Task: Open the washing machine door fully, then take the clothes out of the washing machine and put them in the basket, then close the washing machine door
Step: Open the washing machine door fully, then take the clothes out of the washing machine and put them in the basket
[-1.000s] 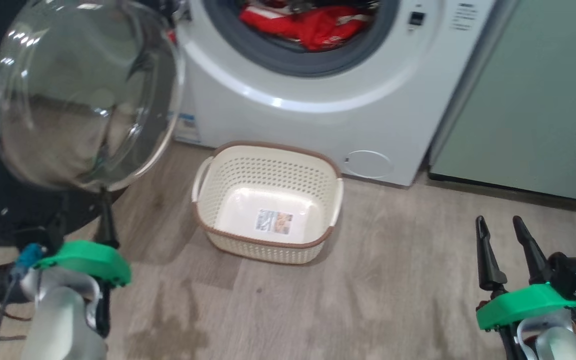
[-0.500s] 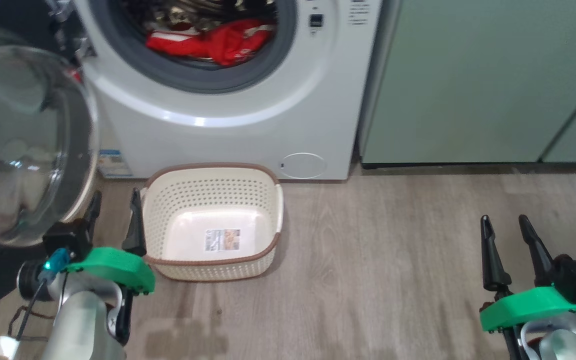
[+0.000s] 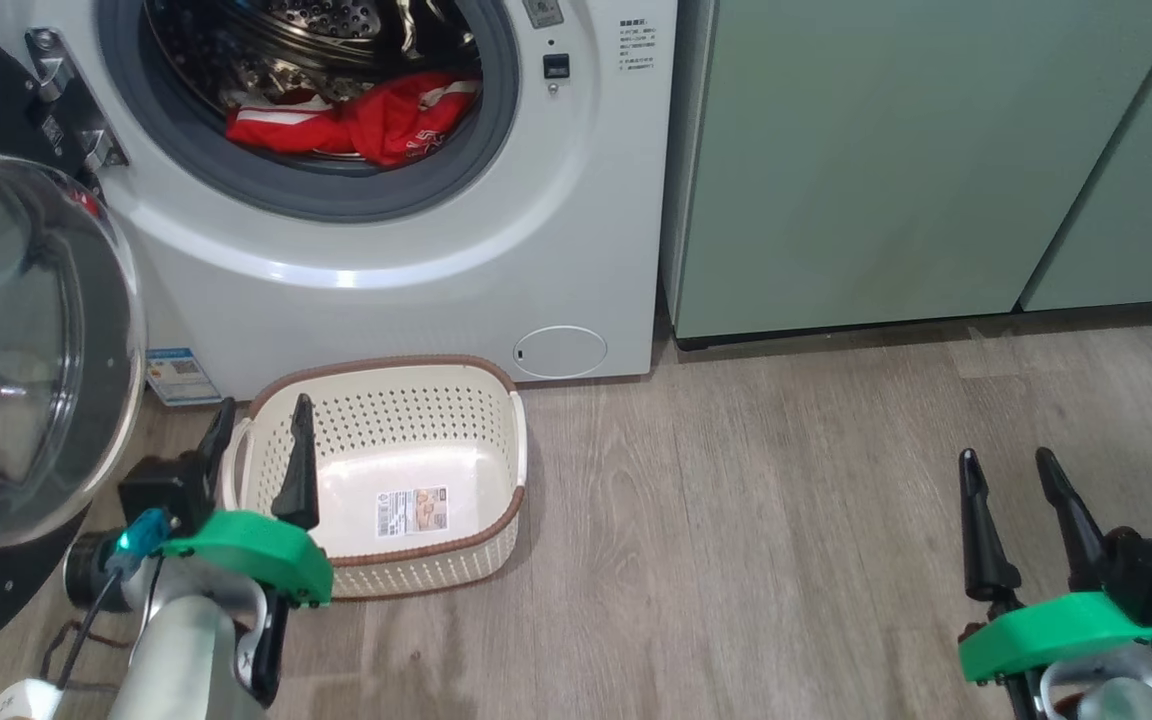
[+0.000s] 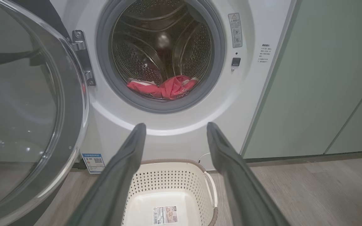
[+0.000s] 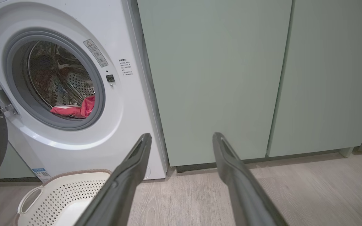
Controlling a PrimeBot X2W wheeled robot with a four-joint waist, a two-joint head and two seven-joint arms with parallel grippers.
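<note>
Clothes (image 3: pixel 356 125) sit low in the mouth of the washing machine (image 3: pixel 416 260), a red heap lying crosswise, up and ahead of the left gripper (image 3: pixel 264 405). Left gripper is the nearer one, fingers spread and empty by the left rim of the basket (image 3: pixel 386 362). Right gripper (image 3: pixel 1006 460), also spread and empty, is well off to the right.

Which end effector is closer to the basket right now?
The left end effector: it overlaps the left rim of the basket in the head view; the right end effector is far off.

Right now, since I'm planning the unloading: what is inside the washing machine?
In the washing machine, red clothes lie low in the steel drum; anything beneath them is covered.
</note>
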